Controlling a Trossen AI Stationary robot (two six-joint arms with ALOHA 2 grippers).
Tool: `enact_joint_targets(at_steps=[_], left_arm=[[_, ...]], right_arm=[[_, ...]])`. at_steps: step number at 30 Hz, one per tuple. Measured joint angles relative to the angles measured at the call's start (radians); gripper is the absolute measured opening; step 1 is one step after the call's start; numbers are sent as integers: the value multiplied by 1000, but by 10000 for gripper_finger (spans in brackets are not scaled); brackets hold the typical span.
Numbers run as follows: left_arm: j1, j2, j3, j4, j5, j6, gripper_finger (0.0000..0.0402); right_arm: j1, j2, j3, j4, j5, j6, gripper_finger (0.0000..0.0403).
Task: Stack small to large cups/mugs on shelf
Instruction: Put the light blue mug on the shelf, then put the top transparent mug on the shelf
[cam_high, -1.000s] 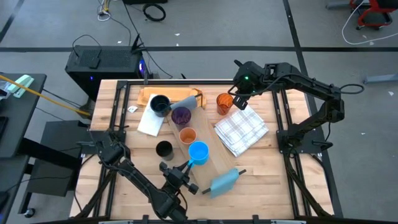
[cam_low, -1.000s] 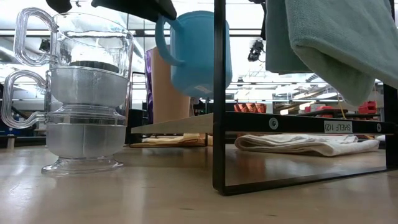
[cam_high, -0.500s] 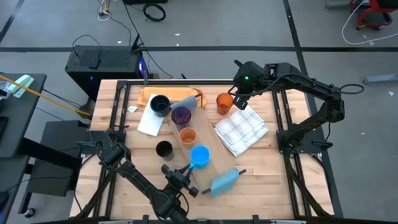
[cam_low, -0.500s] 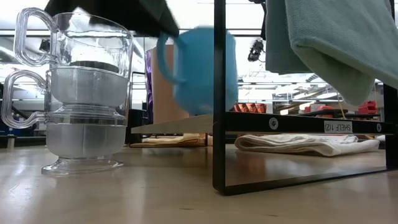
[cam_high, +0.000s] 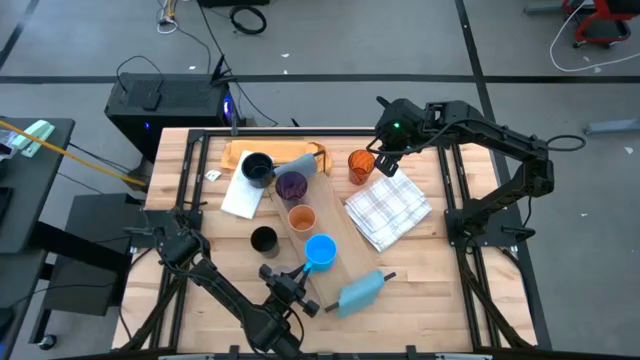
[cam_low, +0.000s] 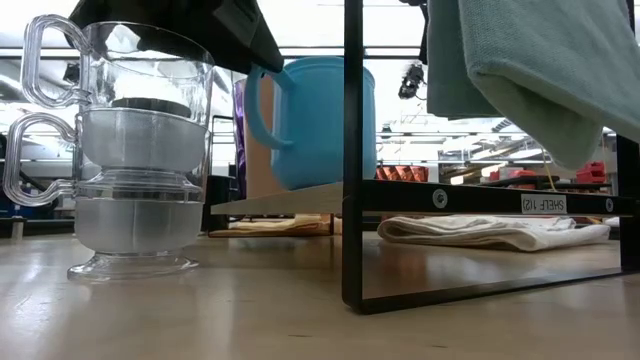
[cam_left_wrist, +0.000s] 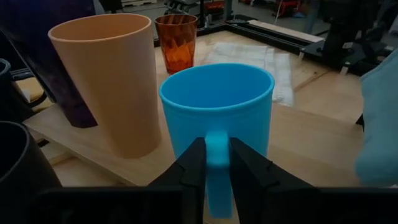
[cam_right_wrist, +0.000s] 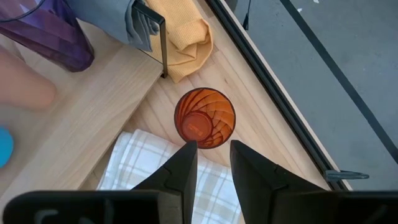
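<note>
The bright blue mug (cam_high: 320, 250) stands upright on the pale shelf plank (cam_high: 345, 262), next to a peach-orange cup (cam_high: 301, 218) and the purple tumbler (cam_high: 291, 185). My left gripper (cam_high: 299, 271) is shut on the mug's handle. The dark navy mug (cam_high: 258, 168) stands at the plank's far end. The black cup (cam_high: 264, 240) stands on the table left of the plank. A ribbed orange glass (cam_right_wrist: 204, 118) stands on the table. My right gripper (cam_right_wrist: 213, 149) is open above it and apart from it. Stacked clear glasses (cam_low: 130, 150) show in the low view. My left gripper pinches the blue mug's handle (cam_left_wrist: 216, 155) between its two fingers (cam_left_wrist: 194, 163), one on each side. The fingers come level from the table's near left side. The mug stays upright, its base (cam_low: 312, 184) on the shelf plank.
A white checked cloth (cam_high: 388, 212) lies right of the plank. A yellow-orange cloth (cam_high: 240, 152) and a white sheet (cam_high: 240, 197) lie at the far left. Blue-grey cloths (cam_high: 360, 293) hang over the shelf's dark frame ends.
My left gripper has gone down with the blue mug, and a little toward the table's near edge. The mug, held above the plank a second ago, now stands with its base on the plank, still upright.
</note>
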Motion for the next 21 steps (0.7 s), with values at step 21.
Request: enact_joint_targets(at_steps=[21], left_arm=[[-3,-1,0,3,25,-19,122]], right_arm=[[0,0,0,0,0,1,103]])
